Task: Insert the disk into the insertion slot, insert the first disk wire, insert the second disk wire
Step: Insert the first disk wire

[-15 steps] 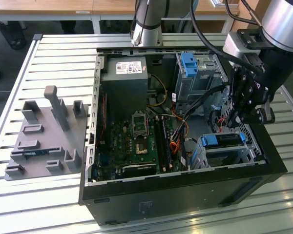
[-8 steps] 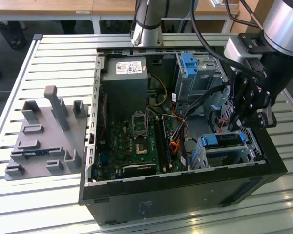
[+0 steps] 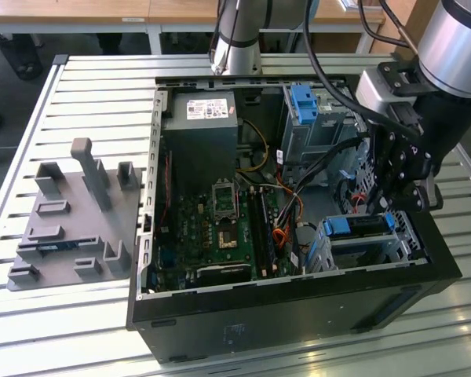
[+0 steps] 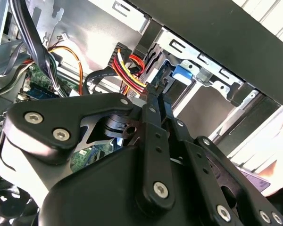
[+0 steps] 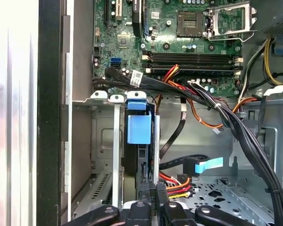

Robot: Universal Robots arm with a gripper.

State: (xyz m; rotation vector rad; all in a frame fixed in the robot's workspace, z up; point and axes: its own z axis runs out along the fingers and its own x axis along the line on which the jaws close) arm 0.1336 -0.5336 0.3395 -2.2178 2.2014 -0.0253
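My claw (image 5: 151, 193) sits low in the open computer case (image 3: 298, 302). Its fingers (image 4: 151, 122) are drawn close together at the tips, and I cannot tell whether they pinch anything. Just beside them runs a bundle of red and yellow wires (image 5: 177, 187). Right ahead, the disk (image 5: 140, 129) rests inside the insertion slot (image 3: 320, 250), with its blue frame showing. Beyond lies the green motherboard (image 5: 179, 42). The case stands on a slatted tabletop (image 3: 86, 78), near a grey fixture block (image 3: 71, 228).
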